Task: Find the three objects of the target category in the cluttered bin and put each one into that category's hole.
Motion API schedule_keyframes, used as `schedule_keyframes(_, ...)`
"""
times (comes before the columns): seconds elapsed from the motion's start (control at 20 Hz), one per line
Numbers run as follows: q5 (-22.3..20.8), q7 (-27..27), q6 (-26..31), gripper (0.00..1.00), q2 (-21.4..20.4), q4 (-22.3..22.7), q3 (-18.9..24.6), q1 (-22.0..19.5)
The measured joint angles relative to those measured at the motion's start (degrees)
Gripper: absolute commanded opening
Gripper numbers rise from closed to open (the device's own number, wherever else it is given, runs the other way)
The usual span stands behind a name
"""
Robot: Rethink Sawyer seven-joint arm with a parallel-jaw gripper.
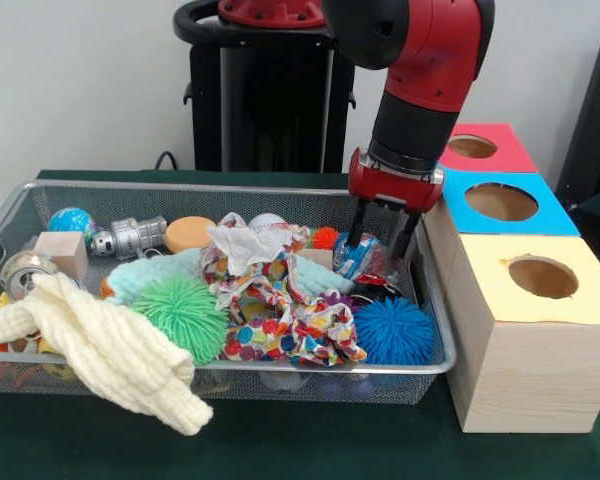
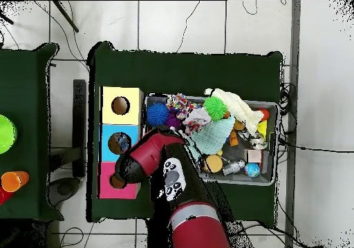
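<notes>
Bin (image 1: 230,368): wire mesh basket on the green table, heaped with toys and cloths; it sits just beside the row of 3 boxes.
Target objects: the category is not shown, so which 3 items count cannot be told; candidates in reach include the blue spiky ball (image 1: 394,331), the green spiky ball (image 1: 186,313) and an orange spiky ball (image 1: 325,237).
Holes: 1 round hole each in the yellow box (image 1: 533,276), blue box (image 1: 500,203) and red box (image 1: 477,148); all 3 look empty from the front, but the blue box's holds an item seen from overhead.
Gripper (image 1: 378,243): lowered into the bin's right end, fingers spread apart, straddling a crinkly blue and white wrapped item (image 1: 354,257); no grasp appears made.
Step in hand: judged to be the reach for a pick, after at least one placement, since a blue item is seen in the blue box's hole.
Next move: likely calls for closing on the item, lifting clear of the patterned cloth (image 1: 280,315), then carrying it to the matching hole.
Risk: the cloth lies touching the item and could drag up with it.
Front view only: shows the fingers and what lies between them.
Overhead view only: shows the bin's far contents and box layout, while the arm (image 2: 148,159) hides the gripper and part of the red box.
</notes>
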Motion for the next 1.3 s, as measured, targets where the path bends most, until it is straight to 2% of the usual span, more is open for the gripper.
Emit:
schedule_keyframes(0.55,-1.32,0.0,-5.53,1.0,0.18,0.02,-0.37,-0.51)
schedule_keyframes(1.3,-2.96,0.0,-6.83,1.0,0.77,0.05,-0.8,-2.24)
